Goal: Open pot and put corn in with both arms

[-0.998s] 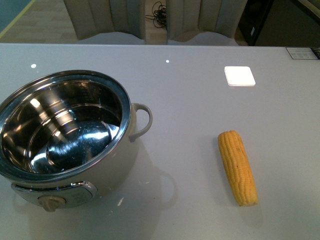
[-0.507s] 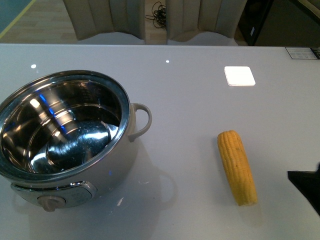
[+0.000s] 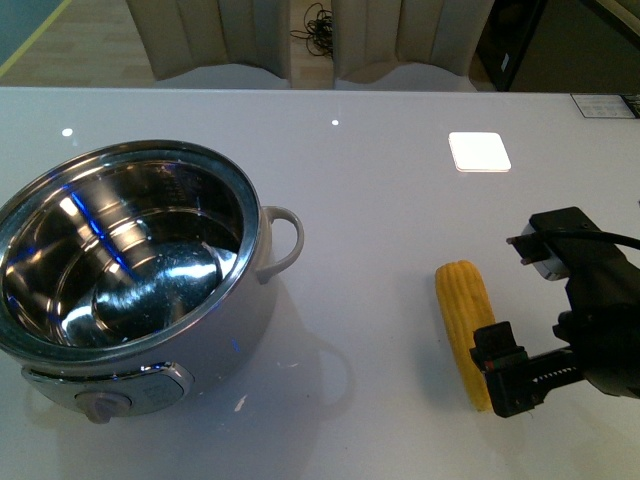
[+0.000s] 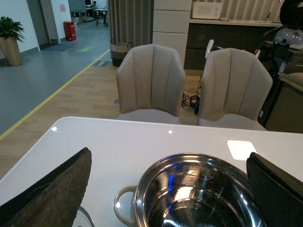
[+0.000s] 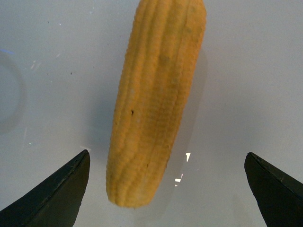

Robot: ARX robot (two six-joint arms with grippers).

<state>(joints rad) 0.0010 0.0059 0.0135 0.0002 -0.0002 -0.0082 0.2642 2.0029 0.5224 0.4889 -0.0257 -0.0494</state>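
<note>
Corn (image 3: 472, 330) is noted on the table (image 3: 380, 170) toward its front right corner, long axis front to back. Right gripper (image 5: 165, 194) is held over the near end, jaws spread wide either side, nothing gripped. Pot (image 3: 255, 235), lidless, is set at front left; left gripper (image 4: 161, 198), jaws also wide and empty, is judged the farther arm.

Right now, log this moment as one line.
pot uncovered, empty | corn lying on table, right of pot | right gripper open, straddling corn, no grip yet | left gripper open, holding nothing
</note>
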